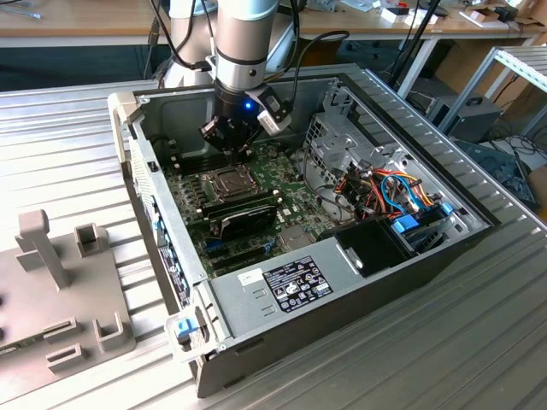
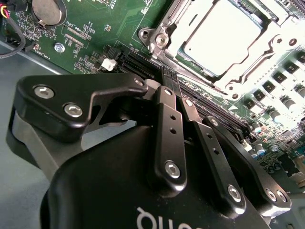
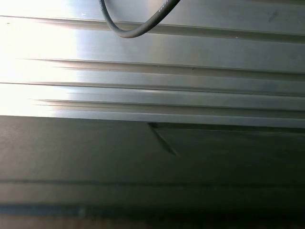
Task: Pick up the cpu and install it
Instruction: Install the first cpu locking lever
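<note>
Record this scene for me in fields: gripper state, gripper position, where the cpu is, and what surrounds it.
gripper state: gripper shut, holding nothing
gripper position: over the green board, just beside the socket
cpu: cpu lying flat in the socket, apart from the gripper
nearby: black card next to the socket
setting: open computer case on a ribbed metal table

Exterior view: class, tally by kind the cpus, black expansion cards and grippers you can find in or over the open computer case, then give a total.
cpu: 1
black expansion card: 1
gripper: 1
Total: 3
</note>
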You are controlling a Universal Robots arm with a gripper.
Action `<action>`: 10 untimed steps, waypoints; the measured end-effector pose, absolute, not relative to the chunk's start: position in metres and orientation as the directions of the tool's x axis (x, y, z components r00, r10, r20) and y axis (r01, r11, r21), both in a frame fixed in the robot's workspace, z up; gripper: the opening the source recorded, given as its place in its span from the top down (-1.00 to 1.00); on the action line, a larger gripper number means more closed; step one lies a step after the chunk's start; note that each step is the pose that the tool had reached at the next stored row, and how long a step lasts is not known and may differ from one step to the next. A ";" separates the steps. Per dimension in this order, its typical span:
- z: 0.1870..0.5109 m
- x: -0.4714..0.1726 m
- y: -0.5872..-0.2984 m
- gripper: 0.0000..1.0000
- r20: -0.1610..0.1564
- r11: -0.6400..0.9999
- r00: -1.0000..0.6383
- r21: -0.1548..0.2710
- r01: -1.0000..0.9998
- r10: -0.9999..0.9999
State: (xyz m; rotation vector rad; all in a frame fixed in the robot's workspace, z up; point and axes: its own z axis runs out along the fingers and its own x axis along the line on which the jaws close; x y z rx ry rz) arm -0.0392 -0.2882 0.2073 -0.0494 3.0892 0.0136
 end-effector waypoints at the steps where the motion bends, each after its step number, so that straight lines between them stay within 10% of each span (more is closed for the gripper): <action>1: 0.207 -0.039 -0.288 0.79 -0.052 0.999 -0.998 0.008 -0.032 -0.032; 10: 0.206 -0.039 -0.290 0.79 -0.052 0.999 -0.998 0.008 -0.032 -0.032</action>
